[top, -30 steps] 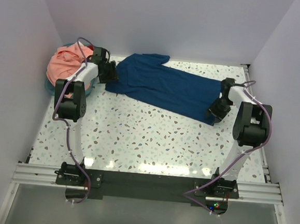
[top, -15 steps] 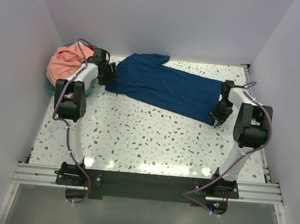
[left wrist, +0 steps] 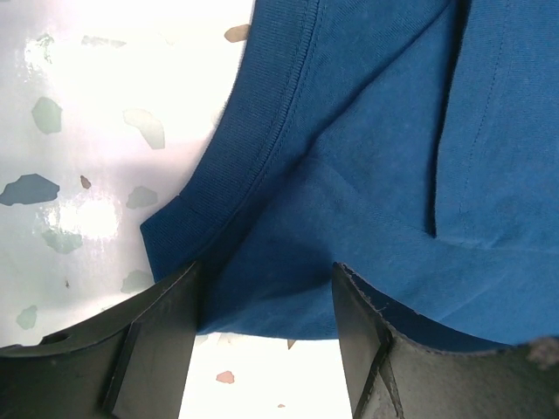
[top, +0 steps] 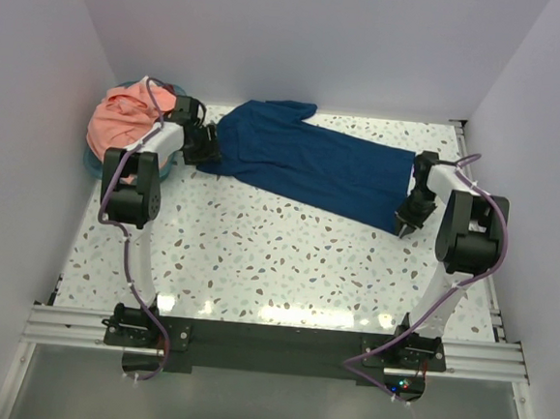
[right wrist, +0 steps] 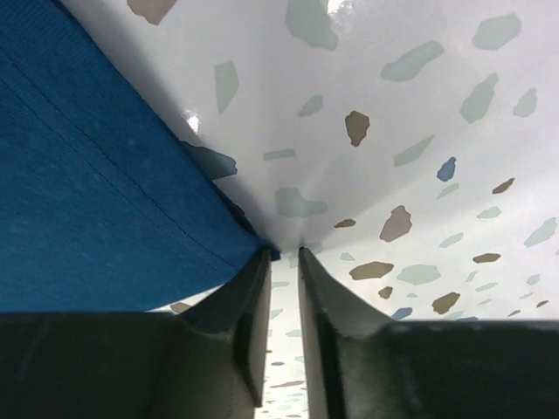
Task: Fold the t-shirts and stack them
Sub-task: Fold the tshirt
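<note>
Showing a speckled white table (top: 276, 258) from above, the overhead view has a navy t-shirt (top: 303, 163) lying spread in a long slant, from the upper left of centre down toward the right edge. A salmon-pink t-shirt (top: 122, 119) is heaped in a round teal basket (top: 91, 164) at the upper left, waiting its turn.

The left gripper (top: 205, 147) is at the navy shirt's collar end. In its wrist view we see its fingers (left wrist: 162, 336) spread wide, with the ribbed neckband and a fold of cloth lying between them, not yet pinched. The right gripper (top: 405, 222) is at the opposite hem corner, at the right of the frame. Its fingers (right wrist: 249, 301) are drawn almost together with only a thin slit left, and the cloth's corner tip sits just at their tips (we cannot tell whether it is truly caught).

We judge the arms are at opposite ends so that the shirt can be stretched flat before any fold. No fold or stack exists yet.

Compared with one second ago, the right gripper has edged slightly outward toward the right edge of the frame, settling onto the corner. The left gripper has barely shifted, and the shirt's outline looks much the same.
</note>
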Controlling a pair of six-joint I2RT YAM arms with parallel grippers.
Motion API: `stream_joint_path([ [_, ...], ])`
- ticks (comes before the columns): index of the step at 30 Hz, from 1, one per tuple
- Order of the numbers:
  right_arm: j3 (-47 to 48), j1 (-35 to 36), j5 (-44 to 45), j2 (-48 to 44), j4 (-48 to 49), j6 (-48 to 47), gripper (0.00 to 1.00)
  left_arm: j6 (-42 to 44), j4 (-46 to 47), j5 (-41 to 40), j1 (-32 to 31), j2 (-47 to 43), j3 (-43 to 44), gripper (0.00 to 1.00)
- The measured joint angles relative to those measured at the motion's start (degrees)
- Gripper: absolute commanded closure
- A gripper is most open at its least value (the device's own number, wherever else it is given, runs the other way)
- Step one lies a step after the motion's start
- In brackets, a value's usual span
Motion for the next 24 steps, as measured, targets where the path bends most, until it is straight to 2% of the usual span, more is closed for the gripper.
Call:
stream_joint_path([
  [5, 0.4, -0.2, -0.7, 0.6, 0.5, -0.1, 0.85, 0.3, 0.8, 0.0, 0.0, -0.3, -0.7, 0.35],
  [16, 0.2, -0.5, -2.2, 0.4, 2.4, -1.0, 0.84, 0.5, 1.3, 0.1, 0.0, -0.6, -1.2, 0.35],
  [22, -0.1, -0.5, -2.6, 0.2, 4.0, -1.2, 0.99, 0.7, 1.9, 0.2, 0.0, -0.9, -1.7, 0.34],
  [24, -0.1, -0.5, -2.6, 0.2, 4.0, -1.3, 1.00, 0.7, 1.9, 0.3, 0.0, -0.9, -1.7, 0.34],
])
